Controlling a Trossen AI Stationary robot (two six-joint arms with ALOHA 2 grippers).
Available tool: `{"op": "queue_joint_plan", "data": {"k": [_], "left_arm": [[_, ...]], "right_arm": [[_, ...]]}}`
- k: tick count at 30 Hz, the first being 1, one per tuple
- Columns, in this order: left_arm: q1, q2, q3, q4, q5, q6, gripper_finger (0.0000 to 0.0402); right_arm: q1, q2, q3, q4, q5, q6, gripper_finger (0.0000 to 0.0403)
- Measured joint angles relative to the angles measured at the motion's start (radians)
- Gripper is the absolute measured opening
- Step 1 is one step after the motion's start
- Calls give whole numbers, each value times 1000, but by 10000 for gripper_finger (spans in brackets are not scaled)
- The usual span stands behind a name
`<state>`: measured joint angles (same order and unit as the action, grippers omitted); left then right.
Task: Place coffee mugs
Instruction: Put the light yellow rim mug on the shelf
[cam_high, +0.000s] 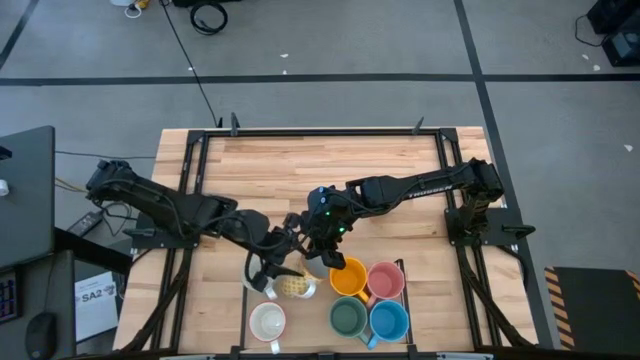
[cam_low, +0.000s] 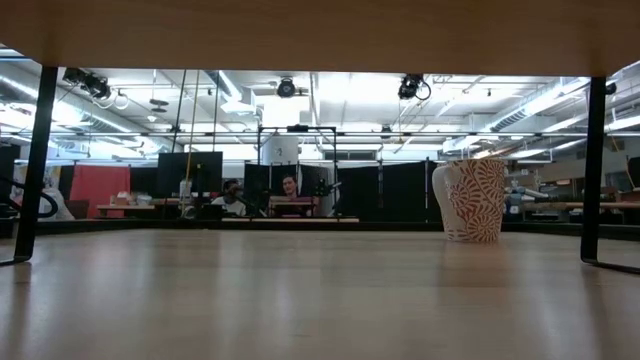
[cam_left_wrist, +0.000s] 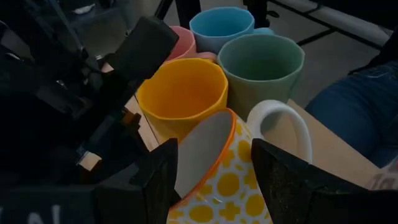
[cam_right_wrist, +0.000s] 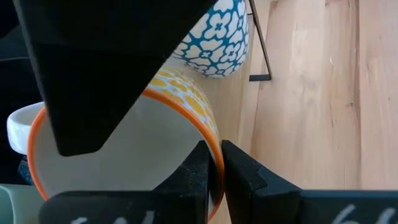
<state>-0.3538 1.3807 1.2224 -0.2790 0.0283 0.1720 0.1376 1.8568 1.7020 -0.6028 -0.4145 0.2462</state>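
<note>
high view: both grippers meet over the yellow mug (cam_high: 293, 286), beside the orange mug (cam_high: 348, 277).
left wrist: left fingers (cam_left_wrist: 140, 186) straddle its body, tilted.
right wrist: right fingers (cam_right_wrist: 239, 171) pinch its rim.

Two people (cam_low: 260, 197) sit at desks behind the wooden table (cam_high: 300, 160); dark monitors stand nearby.
</note>
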Motion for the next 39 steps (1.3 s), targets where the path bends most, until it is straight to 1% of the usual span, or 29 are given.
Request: {"op": "queue_joint_plan", "data": {"k": [9, 17, 21, 24, 39], "left_arm": [[0, 0, 0, -50, 17, -1, 212], [0, 0, 1, -59, 23, -1, 212], [2, 0, 1, -61, 84, 5, 212], [1, 0, 1, -63, 100, 30, 212], [-3, 0, 1, -90, 111, 53, 212]], "right_arm": [[-2, 0, 0, -4, 2, 33, 35], [-2, 1, 0, -3, 2, 43, 35], [-2, 1, 0, 0, 2, 46, 35], [-1, 1, 0, 2, 0, 50, 35], [-2, 1, 0, 0, 1, 77, 35]]}}
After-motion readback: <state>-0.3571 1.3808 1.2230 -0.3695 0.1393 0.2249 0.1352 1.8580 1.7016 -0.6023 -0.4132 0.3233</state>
